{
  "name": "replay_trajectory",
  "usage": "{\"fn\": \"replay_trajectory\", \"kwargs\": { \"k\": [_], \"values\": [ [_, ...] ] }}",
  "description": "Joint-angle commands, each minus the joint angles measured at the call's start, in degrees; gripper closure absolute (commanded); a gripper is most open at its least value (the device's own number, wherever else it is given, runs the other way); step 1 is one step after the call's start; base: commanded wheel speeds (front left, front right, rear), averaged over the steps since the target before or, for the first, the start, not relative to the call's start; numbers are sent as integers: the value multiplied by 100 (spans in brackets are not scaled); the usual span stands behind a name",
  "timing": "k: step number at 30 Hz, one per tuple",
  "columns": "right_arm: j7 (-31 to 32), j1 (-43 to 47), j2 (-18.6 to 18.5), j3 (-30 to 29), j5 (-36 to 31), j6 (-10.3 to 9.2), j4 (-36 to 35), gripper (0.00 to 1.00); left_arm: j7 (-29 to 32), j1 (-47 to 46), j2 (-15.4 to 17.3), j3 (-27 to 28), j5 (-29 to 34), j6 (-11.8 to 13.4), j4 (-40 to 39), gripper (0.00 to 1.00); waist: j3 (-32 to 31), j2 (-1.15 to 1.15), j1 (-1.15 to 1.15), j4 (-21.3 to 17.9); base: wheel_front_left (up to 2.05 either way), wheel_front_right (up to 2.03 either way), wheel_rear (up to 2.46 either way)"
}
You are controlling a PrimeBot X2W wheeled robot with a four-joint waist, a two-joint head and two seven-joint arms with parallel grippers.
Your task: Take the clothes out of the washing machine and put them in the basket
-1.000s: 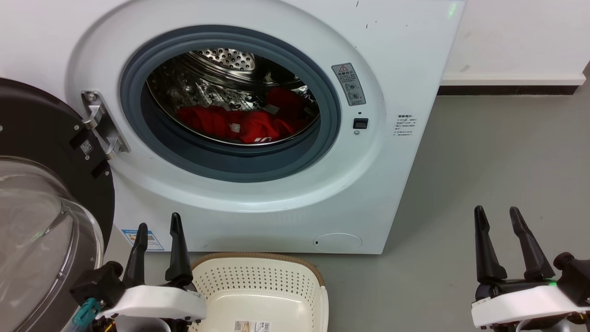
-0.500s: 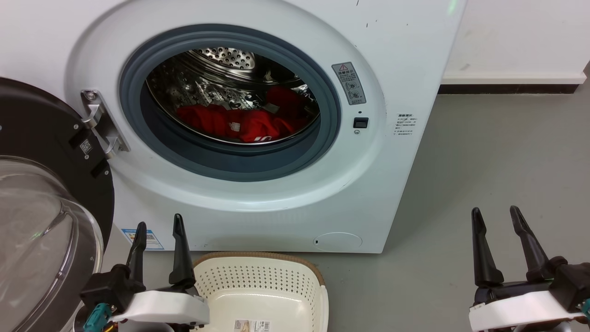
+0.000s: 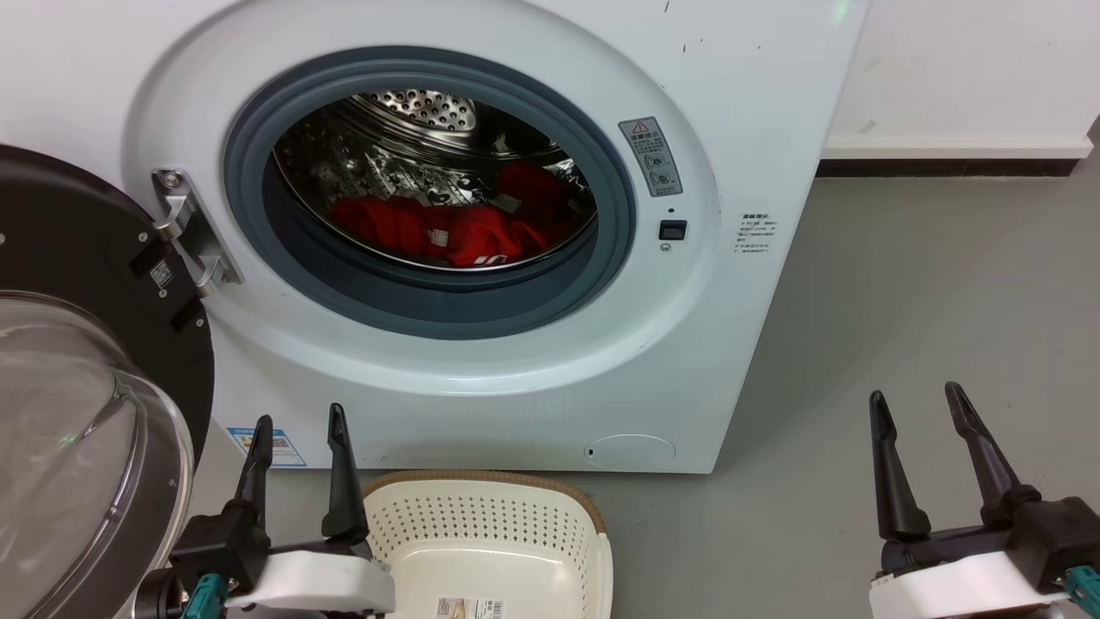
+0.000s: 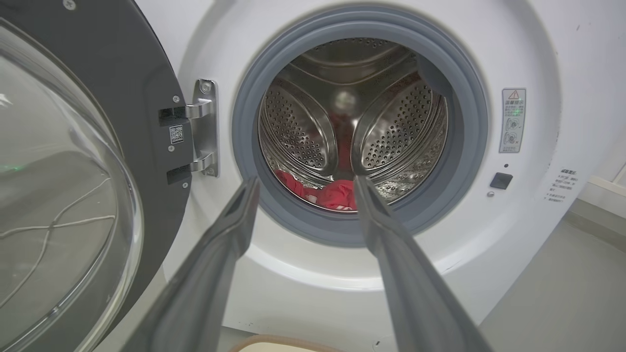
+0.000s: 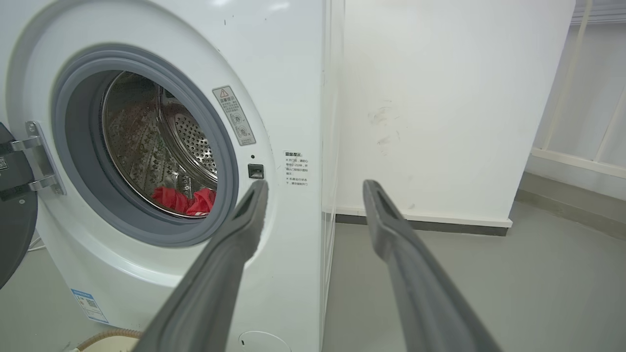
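In front of the washing machine [image 3: 756, 103], I held my left claw [image 3: 298, 415] and my right claw [image 3: 913, 391] low, both spread wide and empty, fingers pointing at its white front. The glass door [image 3: 77, 241] hung open on its hinge [image 3: 185, 228] at my left, which left the grey-rimmed porthole free for a reach. The red clothes [image 3: 447, 228] lay slumped at the bottom of the steel drum [image 3: 412, 112], close behind the front lip, where loose fabric would settle; none of it was in the basket [image 3: 481, 475]. That basket sat on the floor [image 3: 902, 284] just beside the machine's foot, under the porthole, so I judged the carry from drum to basket would be short and mostly downward. My left claw stood just beside the basket's left edge and looked along its fingers straight into the drum, so it seemed the better placed of the 2 to go in first. My right claw was well off to the right, above the floor.
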Motion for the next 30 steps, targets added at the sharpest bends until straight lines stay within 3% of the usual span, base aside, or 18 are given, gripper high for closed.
{"fn": "replay_trajectory", "kwargs": {
  "k": [1,12,30],
  "values": [
    [-51,78,12,9,-132,-2,-54,0,-44,58,6,-12,115,9,-3,0,1,0,0,-3,0,0,0],
    [-165,137,13,32,-594,-2,-145,0,-157,106,6,-52,457,101,27,0,0,0,0,6,0,0,0],
    [-152,81,13,14,-514,-2,-77,0,-146,58,5,7,354,83,115,0,33,0,0,-11,0,0,0]
  ]
}}
